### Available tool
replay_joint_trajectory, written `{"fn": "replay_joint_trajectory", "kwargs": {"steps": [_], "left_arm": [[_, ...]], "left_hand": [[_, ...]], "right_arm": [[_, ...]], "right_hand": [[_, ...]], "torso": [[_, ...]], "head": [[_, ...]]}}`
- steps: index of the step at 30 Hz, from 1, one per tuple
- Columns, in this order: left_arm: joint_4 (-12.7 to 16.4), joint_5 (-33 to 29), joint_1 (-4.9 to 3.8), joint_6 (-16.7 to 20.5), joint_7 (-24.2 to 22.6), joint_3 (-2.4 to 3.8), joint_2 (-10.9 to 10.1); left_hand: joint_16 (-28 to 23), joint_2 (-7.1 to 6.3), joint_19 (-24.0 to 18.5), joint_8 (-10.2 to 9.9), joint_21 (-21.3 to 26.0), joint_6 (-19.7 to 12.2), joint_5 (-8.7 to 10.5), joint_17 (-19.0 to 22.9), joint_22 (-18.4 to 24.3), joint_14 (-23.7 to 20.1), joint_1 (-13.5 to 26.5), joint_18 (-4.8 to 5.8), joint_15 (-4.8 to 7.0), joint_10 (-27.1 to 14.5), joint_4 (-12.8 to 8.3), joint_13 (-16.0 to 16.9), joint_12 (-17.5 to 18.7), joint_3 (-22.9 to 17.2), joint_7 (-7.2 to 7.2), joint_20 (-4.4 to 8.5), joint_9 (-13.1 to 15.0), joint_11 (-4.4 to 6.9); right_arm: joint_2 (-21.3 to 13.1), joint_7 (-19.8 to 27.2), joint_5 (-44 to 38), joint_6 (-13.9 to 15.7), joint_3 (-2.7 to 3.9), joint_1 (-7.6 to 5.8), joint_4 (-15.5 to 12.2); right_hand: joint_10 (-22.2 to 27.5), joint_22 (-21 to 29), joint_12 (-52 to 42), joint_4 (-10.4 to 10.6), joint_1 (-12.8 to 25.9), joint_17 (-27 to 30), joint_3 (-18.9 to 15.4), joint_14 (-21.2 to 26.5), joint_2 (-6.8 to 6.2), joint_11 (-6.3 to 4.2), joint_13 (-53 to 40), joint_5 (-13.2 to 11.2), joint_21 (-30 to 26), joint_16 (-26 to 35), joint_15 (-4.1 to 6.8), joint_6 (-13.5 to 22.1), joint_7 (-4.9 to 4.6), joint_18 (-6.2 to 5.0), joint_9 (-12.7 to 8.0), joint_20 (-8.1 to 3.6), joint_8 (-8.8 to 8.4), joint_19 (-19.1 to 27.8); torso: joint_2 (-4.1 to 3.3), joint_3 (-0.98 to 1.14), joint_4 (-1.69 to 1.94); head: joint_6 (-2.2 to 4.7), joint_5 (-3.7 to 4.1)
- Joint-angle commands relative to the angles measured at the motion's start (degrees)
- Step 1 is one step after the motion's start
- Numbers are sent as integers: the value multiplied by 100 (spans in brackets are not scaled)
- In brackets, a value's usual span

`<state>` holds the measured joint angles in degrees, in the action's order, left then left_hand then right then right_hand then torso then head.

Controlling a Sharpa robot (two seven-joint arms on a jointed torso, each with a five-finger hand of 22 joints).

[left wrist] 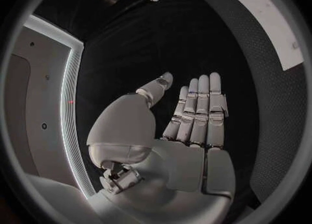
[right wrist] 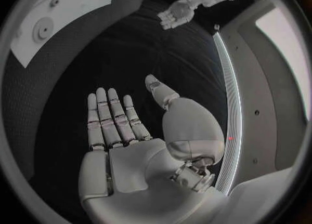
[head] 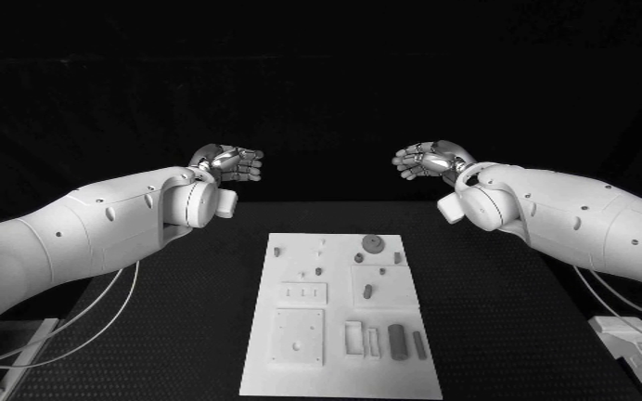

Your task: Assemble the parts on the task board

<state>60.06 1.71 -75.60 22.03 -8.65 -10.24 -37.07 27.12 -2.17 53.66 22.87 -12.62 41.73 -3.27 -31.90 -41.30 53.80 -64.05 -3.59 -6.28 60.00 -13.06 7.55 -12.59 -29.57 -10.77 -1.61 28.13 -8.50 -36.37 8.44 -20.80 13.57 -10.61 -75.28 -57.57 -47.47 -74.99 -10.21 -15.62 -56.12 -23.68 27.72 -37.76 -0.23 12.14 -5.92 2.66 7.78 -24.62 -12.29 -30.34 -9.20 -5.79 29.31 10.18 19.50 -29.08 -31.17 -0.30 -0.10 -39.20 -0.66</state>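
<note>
The white task board (head: pixel 341 378) lies in the middle of the black table, long side running away from me. On it are a round grey disc (head: pixel 372 243), two dark oblong parts (head: pixel 396 336) near its right edge, and a few small pegs (head: pixel 359 257). My left hand (head: pixel 230 161) is raised beyond the board's far left corner and holds nothing; its palm (left wrist: pixel 192 125) is flat with the fingers straight. My right hand (head: pixel 429 160) mirrors it at the far right, also empty, fingers extended (right wrist: pixel 120 125). Both hands are well apart from the board (left wrist: pixel 267 16) (right wrist: pixel 59 16).
Thin cables (head: pixel 94 317) hang beside my left arm over the table's left side. A small white fixture (head: pixel 618 334) sits at the right edge and another pale object (head: pixel 20 345) at the lower left. Black table (head: pixel 508 327) surrounds the board.
</note>
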Motion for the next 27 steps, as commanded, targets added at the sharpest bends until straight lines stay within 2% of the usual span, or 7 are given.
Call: {"fn": "replay_joint_trajectory", "kwargs": {"steps": [1, 4, 7, 11, 15, 22, 27], "left_arm": [[325, 512, -12, -501, -133, 7, -168], [556, 561, -13, -593, -173, 7, -295], [737, 610, -14, -624, -214, 7, -383], [1022, 615, -14, -659, -274, 8, -514], [1330, 615, -13, -598, -307, 9, -625], [1816, 616, -13, -546, -354, 11, -818], [2032, 628, -13, -552, -339, 11, -909]], "left_hand": [[121, 39, 271, 38, -114, 263, -15, -145, -57, 302, -78, -94, 134, 269, -184, 42, -58, -83, -24, 110, -52, 102], [125, 39, 392, 24, -143, 425, -8, -260, -84, 430, -102, -62, 190, 414, -321, 51, -29, -142, 24, 184, -121, 147], [121, -20, 458, 25, -159, 528, 5, -331, -104, 503, -104, -42, 221, 519, -333, 60, -16, -146, 57, 233, -156, 180], [184, -91, 645, 20, -240, 667, 9, -492, -167, 718, -51, -33, 324, 682, -318, 77, 5, -108, 101, 335, -208, 235], [155, -125, 670, 7, -239, 737, 8, -582, -190, 745, 26, 2, 340, 759, -299, 84, 38, -79, 121, 376, -244, 257], [129, -165, 672, -13, -231, 745, 9, -625, -199, 747, 74, 21, 342, 768, -297, 81, 71, -58, 122, 395, -268, 256], [114, -182, 672, -27, -227, 739, 10, -647, -204, 747, 97, 31, 342, 766, -295, 78, 91, -48, 117, 403, -281, 251]], "right_arm": [[-26, -235, -2719, -6, 1, 4, -70], [-80, -316, -3263, -71, 2, 4, -165], [-124, -376, -3868, -47, 2, 4, -262], [-158, -506, -4747, -54, 3, 4, -359], [-176, -716, -5498, -297, 3, 4, -464], [-169, -878, -6323, -127, 3, 83, -723], [-189, -944, -6565, 39, 3, 158, -944]], "right_hand": [[-979, -45, -362, -115, -706, -308, 368, -1354, -248, -252, -110, 25, 406, -622, 512, -1013, -234, -461, 111, -125, 397, -1344], [-1300, -53, -420, -116, -768, -476, 404, -1937, -297, -379, -119, 9, 617, -864, 797, -1323, -166, -650, 96, -190, 446, -1975], [-1571, -79, -456, -121, -826, -646, 397, -2409, -302, -478, -136, 23, 785, -1092, 1005, -1570, -106, -792, 80, -245, 467, -2448], [-1898, -117, -488, -122, -872, -835, 345, -2770, -352, -611, -168, 17, 951, -1305, 1185, -1828, -7, -916, 61, -292, 462, -2881], [-2120, -121, -496, -116, -858, -967, 301, -2926, -416, -698, -208, 18, 1042, -1428, 1272, -1967, 39, -921, 34, -358, 418, -3091], [-2704, -149, -731, -105, -777, -1282, 193, -3275, -634, -919, -514, 17, 1303, -1800, 1448, -1942, 25, -921, -102, -526, 189, -3496], [-3116, -164, -1414, -86, -836, -2021, 17, -3585, -762, -1084, -1407, 47, 2030, -2915, 1678, -1993, 163, -921, -173, -786, 51, -3948]], "torso": [[-26, 23, -10], [-64, 39, -11], [-105, 51, 13], [-195, 72, 54], [-309, 93, 104], [-543, 130, 164], [-684, 148, 206]], "head": [[33, -6], [48, 2], [65, 26], [88, 67], [107, 128], [136, 193], [116, 220]]}}
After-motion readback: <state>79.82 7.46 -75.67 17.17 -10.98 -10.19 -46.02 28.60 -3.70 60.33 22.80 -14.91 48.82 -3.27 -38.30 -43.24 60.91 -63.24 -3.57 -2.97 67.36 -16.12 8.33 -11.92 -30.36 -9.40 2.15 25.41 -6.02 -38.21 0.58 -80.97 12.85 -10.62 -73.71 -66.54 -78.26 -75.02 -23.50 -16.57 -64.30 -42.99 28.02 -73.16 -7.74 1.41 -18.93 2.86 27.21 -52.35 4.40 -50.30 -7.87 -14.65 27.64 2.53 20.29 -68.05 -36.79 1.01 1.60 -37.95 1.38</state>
